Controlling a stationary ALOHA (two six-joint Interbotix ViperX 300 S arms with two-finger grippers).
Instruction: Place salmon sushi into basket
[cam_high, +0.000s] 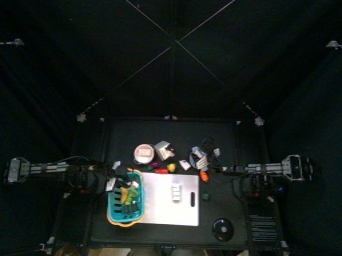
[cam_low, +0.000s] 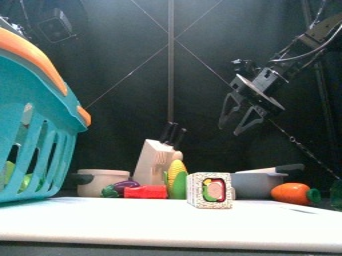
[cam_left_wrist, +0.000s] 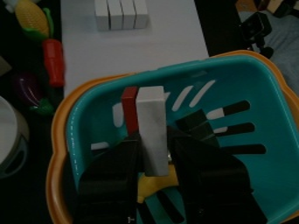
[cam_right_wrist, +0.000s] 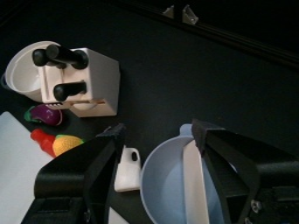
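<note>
The teal basket (cam_left_wrist: 70, 131) with an orange rim fills the left wrist view and stands at the table's front left (cam_high: 123, 207), large at the left of the front view (cam_low: 34, 130). My left gripper (cam_left_wrist: 158, 144) hangs inside it, shut on the salmon sushi (cam_left_wrist: 149, 118), a white rice block with a red strip along one side, held upright above the basket floor. My right gripper (cam_low: 245, 125) hangs open in the air at the right, holding nothing, over a grey bowl (cam_right_wrist: 176, 179).
A white board (cam_high: 174, 195) lies beside the basket, with a sushi roll (cam_low: 210, 190) standing on it. Behind are a white knife block (cam_low: 158, 160), corn (cam_low: 177, 178), a carrot (cam_low: 291, 192) and a purple vegetable (cam_right_wrist: 45, 114). A row of white blocks (cam_left_wrist: 122, 13) rests on the board.
</note>
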